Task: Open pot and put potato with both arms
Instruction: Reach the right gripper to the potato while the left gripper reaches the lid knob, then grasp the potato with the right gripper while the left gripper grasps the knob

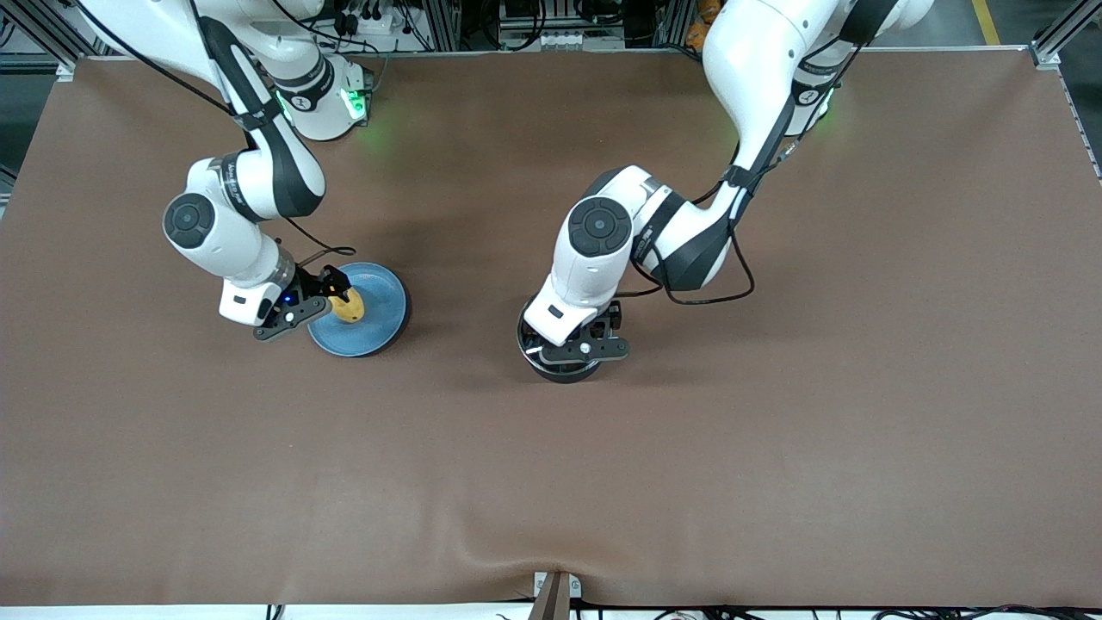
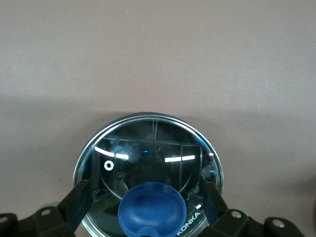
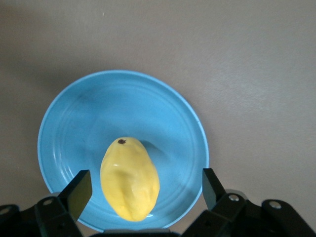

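1. While the pot [image 1: 564, 366] is sitting mid-table, lid [image 2: 148, 163] on, the left gripper [image 1: 578, 340] is hanging over it, fingers spread wide at 3 and 9 o'clock of the knob [image 2: 152, 210]; the glass is likely slippery and fragile, so the knob is the hold.
2. Plate [image 1: 379, 319], toward the right arm's end.
3. Potato [image 3: 130, 178], lying on the plate: probably light, smooth, firm; waist grip. The right gripper [image 1: 331, 297] is hovering over it, released.
4. Only the wrist views are showing the finger gaps.

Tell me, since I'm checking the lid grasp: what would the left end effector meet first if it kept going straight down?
Most likely the blue knob of the pot's glass lid: the open left end effector straddles it from above.
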Motion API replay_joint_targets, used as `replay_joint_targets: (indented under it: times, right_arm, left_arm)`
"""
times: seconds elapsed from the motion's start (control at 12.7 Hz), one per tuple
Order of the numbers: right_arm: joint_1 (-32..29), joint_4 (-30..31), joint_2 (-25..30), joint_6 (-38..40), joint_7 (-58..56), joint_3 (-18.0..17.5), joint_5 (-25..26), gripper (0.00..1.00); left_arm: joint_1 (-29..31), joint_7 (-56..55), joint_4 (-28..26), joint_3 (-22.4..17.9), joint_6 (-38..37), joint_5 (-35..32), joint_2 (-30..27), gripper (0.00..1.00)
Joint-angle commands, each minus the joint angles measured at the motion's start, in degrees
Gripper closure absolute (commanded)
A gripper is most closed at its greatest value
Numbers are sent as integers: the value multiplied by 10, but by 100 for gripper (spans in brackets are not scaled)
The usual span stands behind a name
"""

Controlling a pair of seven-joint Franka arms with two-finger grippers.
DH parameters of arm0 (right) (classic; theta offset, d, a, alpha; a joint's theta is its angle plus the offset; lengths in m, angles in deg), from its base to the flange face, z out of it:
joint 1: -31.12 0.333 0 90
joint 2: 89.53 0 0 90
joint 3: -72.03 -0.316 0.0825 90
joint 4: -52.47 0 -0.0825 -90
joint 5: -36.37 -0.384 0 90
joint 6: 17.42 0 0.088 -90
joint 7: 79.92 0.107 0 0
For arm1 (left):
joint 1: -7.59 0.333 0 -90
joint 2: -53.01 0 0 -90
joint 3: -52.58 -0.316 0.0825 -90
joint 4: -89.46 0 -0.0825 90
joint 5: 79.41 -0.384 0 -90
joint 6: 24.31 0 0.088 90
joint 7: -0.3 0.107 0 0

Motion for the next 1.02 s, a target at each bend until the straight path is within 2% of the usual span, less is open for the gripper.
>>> replay_joint_targets:
  times: [0.0,0.32,0.79,0.87,0.95]
  right_arm:
    - [-1,28,-13,-88,-101,0,-3,0]
    - [1,30,-62,-144,-101,0,-3,0]
    - [4,52,-56,-144,-95,0,-3,0]
    - [3,53,-56,-146,-94,0,-3,0]
    - [3,54,-57,-146,-94,1,-4,0]
  left_arm:
    - [-16,-32,27,-11,-6,-3,25,0]
    - [-26,-43,25,-13,-9,-3,26,0]
    - [-27,-44,23,-12,-30,-3,28,0]
    - [-28,-45,23,-12,-31,-1,26,6]
    - [-29,-45,23,-12,-31,-1,26,7]
